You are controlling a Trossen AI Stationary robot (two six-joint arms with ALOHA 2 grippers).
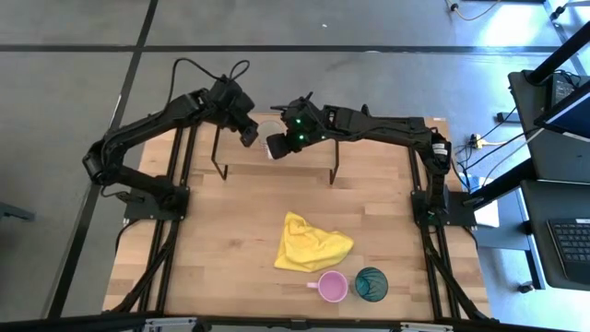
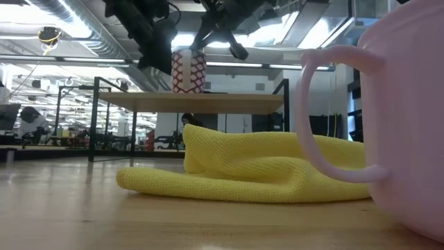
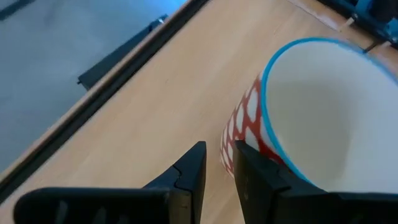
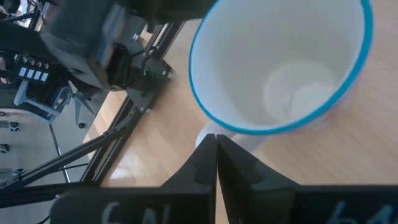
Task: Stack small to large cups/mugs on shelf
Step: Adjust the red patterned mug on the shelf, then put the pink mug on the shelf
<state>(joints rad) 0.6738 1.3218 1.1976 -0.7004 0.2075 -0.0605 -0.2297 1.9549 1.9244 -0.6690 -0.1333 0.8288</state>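
Mugs, two. One white patterned mug (image 1: 268, 136) stands upright on the shelf (image 1: 369, 148), far side. Left gripper (image 1: 249, 136) flanks it, fingers narrowly parted, holding nothing. Right gripper (image 1: 288, 140) is pinched shut on nothing, near its handle, likely about to position it as the stack's base. Pink mug (image 1: 332, 286) and teal tumbler (image 1: 371, 284) wait near right, beside one yellow cloth (image 1: 312, 243).

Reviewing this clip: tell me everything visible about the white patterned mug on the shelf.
The white mug with a red lattice pattern stands upright on the light-wood shelf, toward its middle. Its rim is blue, its inside plain white and empty; it looks ceramic. Both grippers crowd it from above: the left gripper sits at its outer wall, fingers a little apart, and the right gripper is shut beside the rim, seemingly at the handle. Whether either actually touches it is unclear.
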